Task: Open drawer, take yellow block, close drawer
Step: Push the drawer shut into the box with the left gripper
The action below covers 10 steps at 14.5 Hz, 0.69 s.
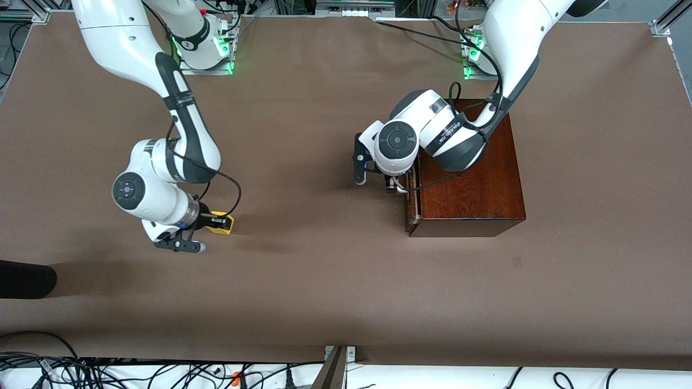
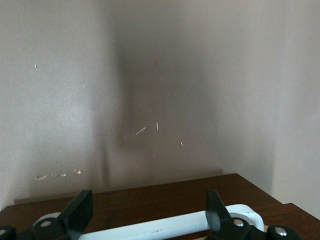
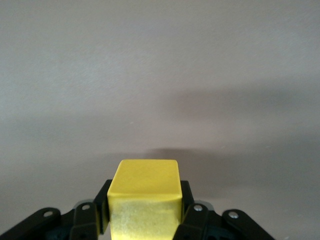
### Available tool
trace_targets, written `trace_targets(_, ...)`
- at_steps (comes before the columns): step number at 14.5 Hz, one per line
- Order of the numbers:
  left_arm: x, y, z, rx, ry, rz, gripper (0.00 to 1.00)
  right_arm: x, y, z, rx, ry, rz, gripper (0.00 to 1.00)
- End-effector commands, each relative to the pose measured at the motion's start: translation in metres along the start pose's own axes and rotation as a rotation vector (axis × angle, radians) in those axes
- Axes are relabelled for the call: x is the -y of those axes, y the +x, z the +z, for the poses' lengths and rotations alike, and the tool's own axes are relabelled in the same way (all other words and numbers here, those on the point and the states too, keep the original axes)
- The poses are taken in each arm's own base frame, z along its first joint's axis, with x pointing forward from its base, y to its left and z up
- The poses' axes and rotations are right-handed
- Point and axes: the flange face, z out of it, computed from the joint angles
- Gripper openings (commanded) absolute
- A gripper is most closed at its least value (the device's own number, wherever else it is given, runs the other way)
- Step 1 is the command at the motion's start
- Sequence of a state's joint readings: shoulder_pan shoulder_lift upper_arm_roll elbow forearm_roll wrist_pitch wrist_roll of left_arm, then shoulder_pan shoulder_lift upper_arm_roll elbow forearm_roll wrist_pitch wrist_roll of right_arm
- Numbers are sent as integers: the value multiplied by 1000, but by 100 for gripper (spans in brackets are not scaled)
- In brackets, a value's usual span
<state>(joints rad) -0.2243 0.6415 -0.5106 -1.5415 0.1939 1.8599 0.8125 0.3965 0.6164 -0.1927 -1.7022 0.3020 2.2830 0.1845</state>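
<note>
The dark reddish-brown wooden box (image 1: 470,173) stands toward the left arm's end of the table. Its drawer (image 1: 412,202) is pushed in and no pale interior shows. My left gripper (image 1: 393,186) is open at the drawer front, its fingers (image 2: 80,212) wide apart over the white bar handle (image 2: 165,227) without gripping it. My right gripper (image 1: 215,221) is shut on the yellow block (image 1: 224,222), low over bare table toward the right arm's end. In the right wrist view the block (image 3: 145,195) fills the space between the fingers (image 3: 102,205). It does not touch the table.
The brown table (image 1: 324,270) spreads between the two arms. A black object (image 1: 24,278) juts in at the edge near the right arm's end. Cables (image 1: 162,373) run along the edge nearest the front camera.
</note>
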Motion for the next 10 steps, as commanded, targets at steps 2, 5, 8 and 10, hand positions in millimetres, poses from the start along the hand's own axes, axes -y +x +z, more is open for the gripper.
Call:
trace_targets(2,-5,-17,-23,48,21,13,100,4,8,14,16,-1,24,14)
trace_targets(5,-4,-18,-23,49,20,11,100,3,7,16,20,-2,33,37)
trace_targets(8,-6,-15,-27,31,15,8,100,4,8,7,10,8,29,100)
trace_targets(10,-19,-10,-52,-25,13,-15,100,7,10,-13,-10,23,16,100)
